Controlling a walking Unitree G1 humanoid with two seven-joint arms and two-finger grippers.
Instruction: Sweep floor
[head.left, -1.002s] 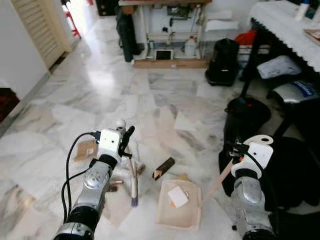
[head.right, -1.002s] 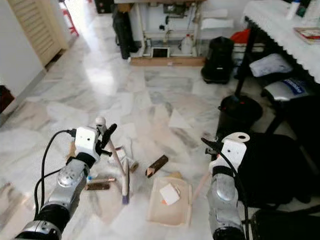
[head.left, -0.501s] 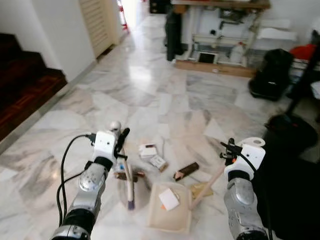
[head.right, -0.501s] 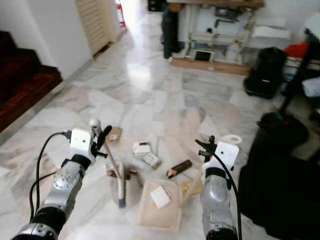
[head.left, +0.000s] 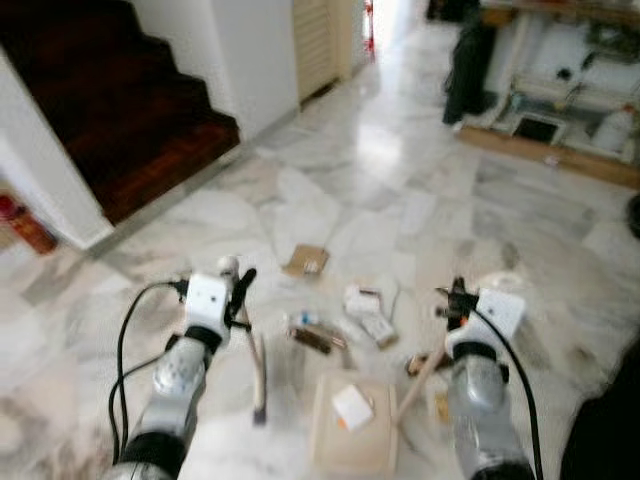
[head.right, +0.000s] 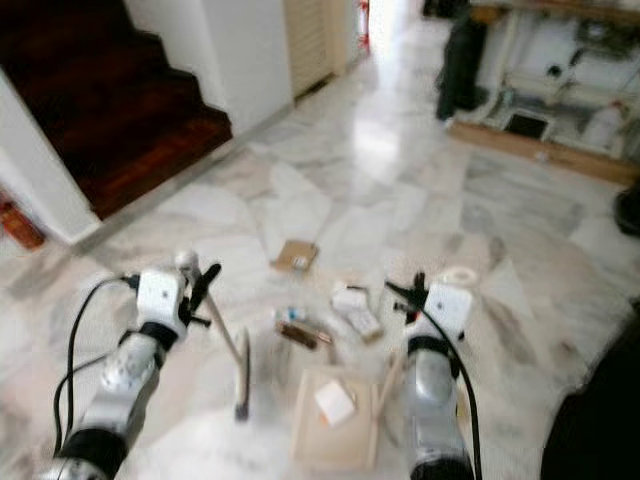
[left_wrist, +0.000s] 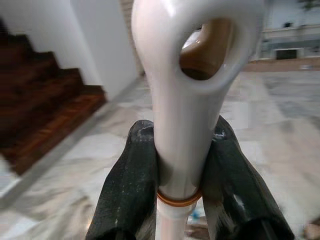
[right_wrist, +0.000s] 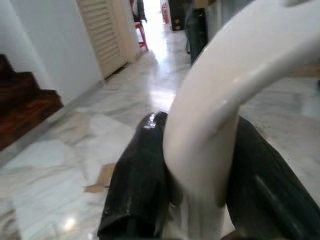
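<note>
My left gripper (head.left: 238, 291) is shut on the white loop-ended handle of a small brush (left_wrist: 186, 75); the brush head (head.left: 259, 388) rests on the marble floor. To its right lies a beige dustpan (head.left: 348, 452) with a white scrap (head.left: 352, 407) in it. My right gripper (head.left: 456, 301) is shut on the dustpan's long handle (right_wrist: 220, 95), which slopes down to the pan. Litter lies just beyond the pan: a cardboard piece (head.left: 305, 261), small white boxes (head.left: 367, 307) and a brown bar (head.left: 313, 340). The picture is blurred.
Dark wooden stairs (head.left: 120, 100) rise at the back left beside a white wall (head.left: 250, 50). A louvred door (head.left: 325, 35) and a cluttered workbench (head.left: 560, 60) stand further back. A black shape (head.left: 605, 440) fills the near right corner.
The whole view has swung left, bringing the stairs in and taking the table and black bags on the right out. Both grippers keep their hold.
</note>
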